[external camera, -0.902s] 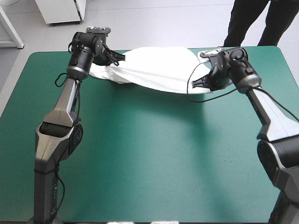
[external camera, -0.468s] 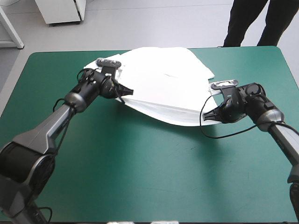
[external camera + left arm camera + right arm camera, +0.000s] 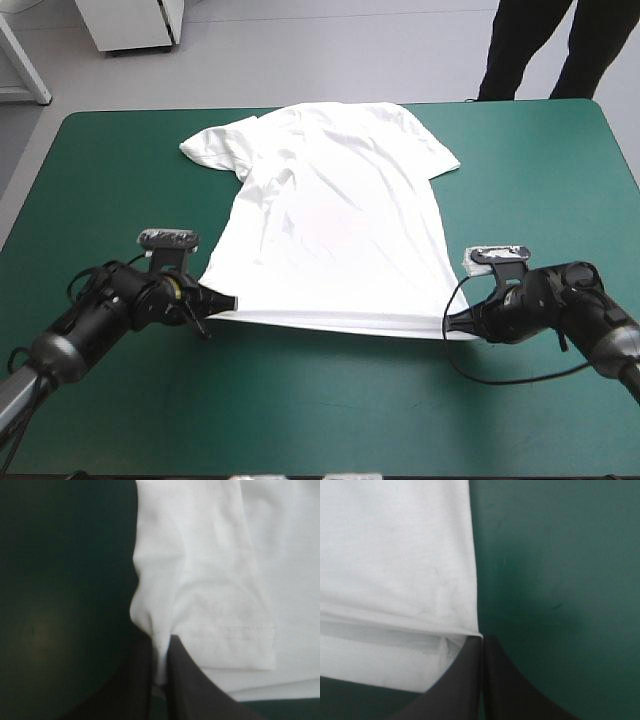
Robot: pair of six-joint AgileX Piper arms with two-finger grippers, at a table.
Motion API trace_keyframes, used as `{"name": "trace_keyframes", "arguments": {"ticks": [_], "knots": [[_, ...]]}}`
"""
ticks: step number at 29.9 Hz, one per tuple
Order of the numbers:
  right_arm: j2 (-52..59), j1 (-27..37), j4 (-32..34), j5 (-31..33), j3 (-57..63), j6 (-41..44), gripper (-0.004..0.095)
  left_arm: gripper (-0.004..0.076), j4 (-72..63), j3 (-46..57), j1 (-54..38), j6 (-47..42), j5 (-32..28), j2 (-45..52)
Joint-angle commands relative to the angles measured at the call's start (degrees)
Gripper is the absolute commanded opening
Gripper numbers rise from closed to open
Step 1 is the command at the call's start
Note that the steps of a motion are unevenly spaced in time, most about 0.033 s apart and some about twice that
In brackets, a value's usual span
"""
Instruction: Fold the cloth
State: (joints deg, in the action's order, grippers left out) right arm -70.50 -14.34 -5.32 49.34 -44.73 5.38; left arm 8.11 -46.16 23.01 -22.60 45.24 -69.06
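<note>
Light in the high view is bright and soft, seems to come from overhead, so the white short-sleeved T-shirt (image 3: 330, 200) nearly washes out in the middle and only drops a thin dark shadow along its near hem onto the table's teal-green cover (image 3: 320, 400). Left wrist view is way dimmer: the cover goes almost black apart from one faint pale sheen, and the shirt is a dull, greyish white. Right wrist view has the cover evenly lit, with dark shadow under the shirt's hem.

The left arm (image 3: 108, 308) and right arm (image 3: 562, 296) are dark grey, jaws black.
</note>
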Motion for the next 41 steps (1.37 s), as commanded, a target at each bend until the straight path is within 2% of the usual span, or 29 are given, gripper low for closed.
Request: {"name": "trace_keyframes", "arguments": {"ticks": [1, 8, 13, 21, 29, 31, 33, 38, 39, 41], "knots": [[5.5, 0.2, -1.0, 1.4, 2.8, -0.3, -0.0013, -0.0009, -1.4, 4.2, 0.0, -0.6, 3.5, 8.8], [13.2, 0.2, -5.6, 6.6, 10.0, -0.5, -0.0013, -0.0009, -5.6, 10.9, 0.0, -0.4, 13.8, 23.0], [17.3, 0.2, -8.6, 11.5, 12.1, -0.9, -0.0013, -0.0009, -7.7, 12.6, 0.0, -0.5, 21.7, 29.0], [23.5, 0.2, -10.3, 16.8, 15.0, -0.9, -0.0011, -0.0009, -15.5, 18.2, 0.0, -0.5, 22.8, 35.1], [25.8, 0.2, -12.9, 20.1, 15.0, -0.9, -0.0001, -0.0008, -18.6, 18.2, 0.0, -0.3, 21.8, 35.8], [25.8, 0.2, -13.6, 20.9, 14.8, -0.9, 0.0063, 0.0008, -20.2, 18.2, 0.0, -0.2, 21.8, 35.8], [25.8, 0.2, -14.6, 21.0, 14.6, -1.1, 0.0179, 0.0062, -21.9, 17.8, 0.0, -0.2, 21.8, 35.8], [25.8, 0.2, -14.9, 21.2, 9.4, -1.0, 0.0502, 0.0277, -23.8, 13.1, 0.0, 0.3, 24.1, 35.8], [25.8, 0.2, -14.9, 21.2, 7.4, -0.9, 0.0541, 0.0337, -23.6, 11.1, 0.0, 0.3, 25.0, 35.8], [25.8, 0.2, -14.1, 21.2, 2.5, -0.7, 0.0548, 0.041, -22.2, 6.2, 0.0, 0.9, 25.6, 35.8]]}}
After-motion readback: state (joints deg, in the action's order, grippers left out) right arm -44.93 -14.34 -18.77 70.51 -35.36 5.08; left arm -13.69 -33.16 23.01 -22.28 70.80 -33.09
